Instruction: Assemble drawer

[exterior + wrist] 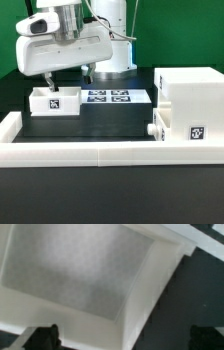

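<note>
A small white open-top tray (55, 101) with a square tag on its front stands on the black table at the exterior view's left. My gripper (68, 80) hangs just above it, open; one finger is over the tray's inside and the other beyond its right side wall. In the wrist view the tray's grey floor (70, 274) and white side wall (150, 286) fill the picture, and the wall lies between my dark fingertips (45, 338), with my gripper (125, 339) holding nothing. The large boxy casing (190, 100) stands at the right. A second tray's front with a round knob (152, 129) sticks out of its lower part.
The marker board (115, 97) lies flat between the tray and the casing. A long low white rail (100, 152) edges the table at the front and runs up the left side. A green wall is behind.
</note>
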`<control>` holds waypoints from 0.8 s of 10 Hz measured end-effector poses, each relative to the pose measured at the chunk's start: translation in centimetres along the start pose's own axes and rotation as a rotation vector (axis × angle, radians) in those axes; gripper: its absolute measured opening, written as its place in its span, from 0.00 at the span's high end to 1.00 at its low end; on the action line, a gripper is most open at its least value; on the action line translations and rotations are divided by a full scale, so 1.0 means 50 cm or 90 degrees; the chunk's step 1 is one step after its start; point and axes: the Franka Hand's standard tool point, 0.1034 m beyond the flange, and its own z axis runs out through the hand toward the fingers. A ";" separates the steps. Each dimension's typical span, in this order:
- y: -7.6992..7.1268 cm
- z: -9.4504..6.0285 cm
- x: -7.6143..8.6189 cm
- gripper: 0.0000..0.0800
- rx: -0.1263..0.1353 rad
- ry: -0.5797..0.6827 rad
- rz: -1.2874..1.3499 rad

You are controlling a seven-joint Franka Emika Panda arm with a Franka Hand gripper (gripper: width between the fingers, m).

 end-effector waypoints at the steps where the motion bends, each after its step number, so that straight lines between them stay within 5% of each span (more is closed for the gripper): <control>1: 0.000 0.000 0.000 0.19 0.000 0.000 0.021; 5: -0.016 0.008 0.020 0.19 -0.017 0.017 0.244; 7: -0.046 0.042 -0.033 0.19 -0.028 0.015 0.280; 8: -0.040 0.046 -0.030 0.19 -0.033 0.021 0.269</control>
